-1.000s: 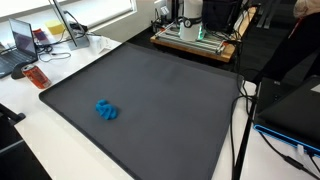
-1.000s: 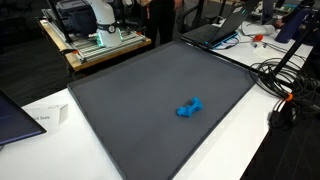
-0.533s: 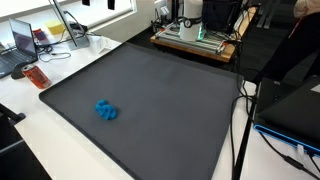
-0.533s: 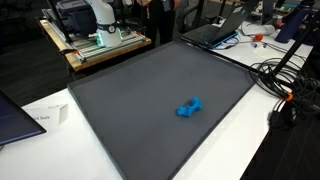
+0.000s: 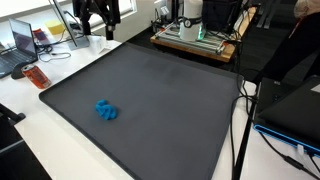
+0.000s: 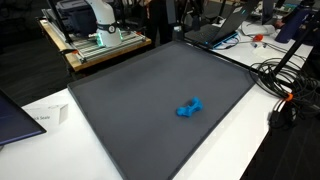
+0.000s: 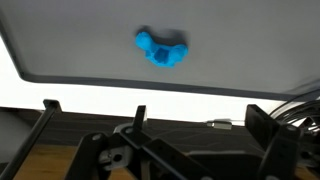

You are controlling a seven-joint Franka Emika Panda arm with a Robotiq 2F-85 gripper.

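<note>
Gripper hangs high above the dark mat, jaws spread wide and holding nothing. Well apart from it, the blue toy lies on the mat, toward its near side in both exterior views. The wrist view shows the toy lying by itself.

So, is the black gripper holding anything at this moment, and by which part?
Nothing is held. The black gripper hangs open in the air, and the small blue plastic object lies on the dark grey mat, well apart from it.
</note>
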